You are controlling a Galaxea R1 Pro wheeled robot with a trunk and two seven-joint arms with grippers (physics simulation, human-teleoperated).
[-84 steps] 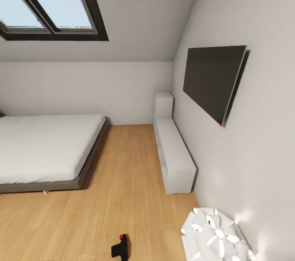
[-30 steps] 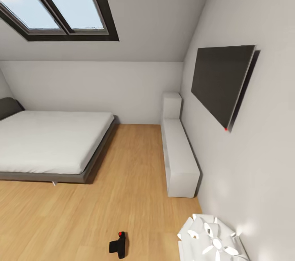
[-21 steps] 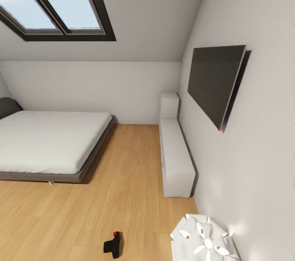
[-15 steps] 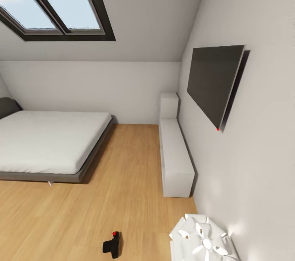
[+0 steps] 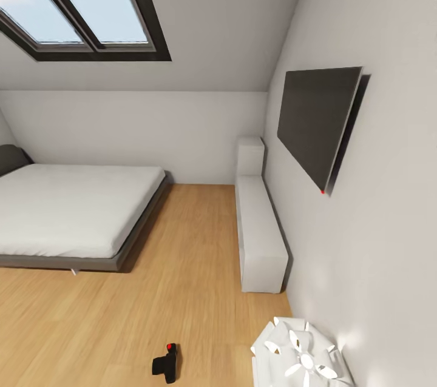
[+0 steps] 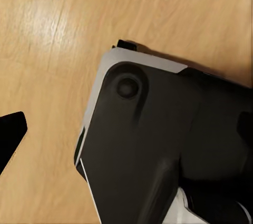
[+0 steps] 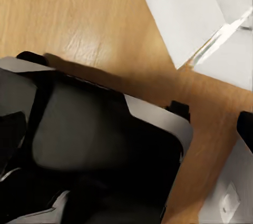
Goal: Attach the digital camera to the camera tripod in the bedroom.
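Nothing moved; chunky black digital camera (image 5: 165, 366).

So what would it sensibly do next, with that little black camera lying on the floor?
Probably roll a little closer and tip its head down. The digital camera lies on the wood floor at the head view's lower edge, left of the white cube shelf, too low in the picture to line up a grasp. No tripod can be seen from here.

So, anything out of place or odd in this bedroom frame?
Yes: the digital camera lies on the bare wood floor, apart from the bed and the white shelf unit. A white object with petal-like cutouts sits on the floor by the wall; what it is cannot be told.
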